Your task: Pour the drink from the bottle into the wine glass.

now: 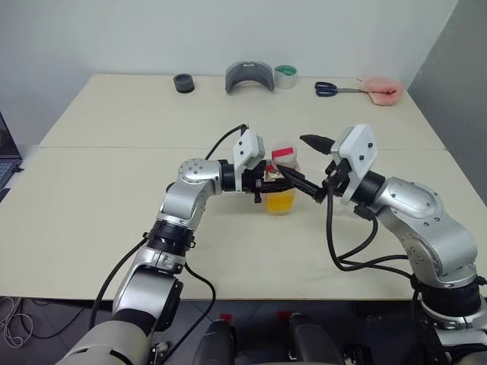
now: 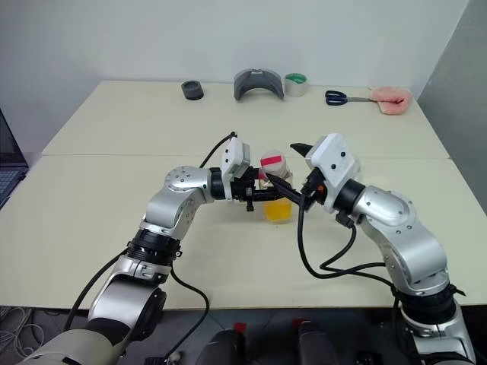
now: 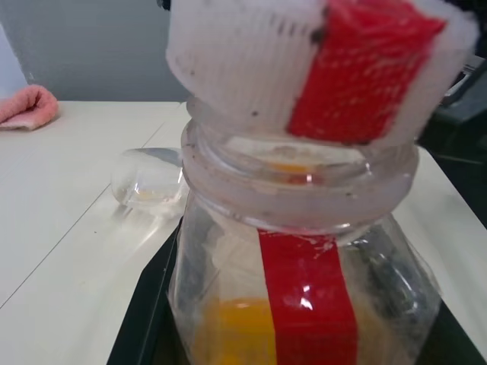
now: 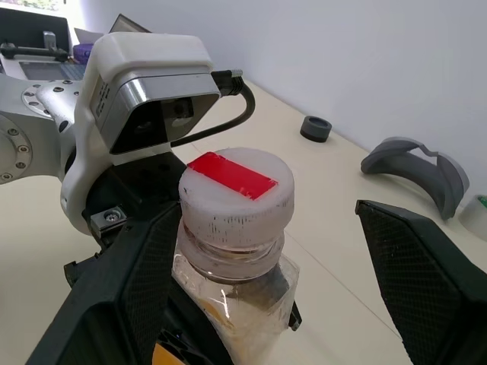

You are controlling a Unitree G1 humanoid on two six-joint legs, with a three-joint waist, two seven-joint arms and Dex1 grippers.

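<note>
The bottle (image 1: 283,176), clear plastic with a red label strip, stands upright at the table's middle. Its red-and-white cap (image 4: 236,194) is on. The orange drink (image 1: 280,202) fills its lower part. My left gripper (image 1: 300,186) reaches in from the left and is shut on the bottle's body below the neck. My right gripper (image 4: 251,228) comes from the right at cap height and is open, one finger on each side of the cap. The wine glass (image 3: 148,182) shows as a clear rounded bowl on the table beyond the bottle; its stem is not discernible.
Along the table's far edge lie a black ring (image 1: 183,83), a grey curved piece (image 1: 249,76), a tape roll (image 1: 285,76), blue-handled scissors (image 1: 329,89) and a pink cloth (image 1: 380,90). A laptop (image 1: 6,156) sits off the left edge.
</note>
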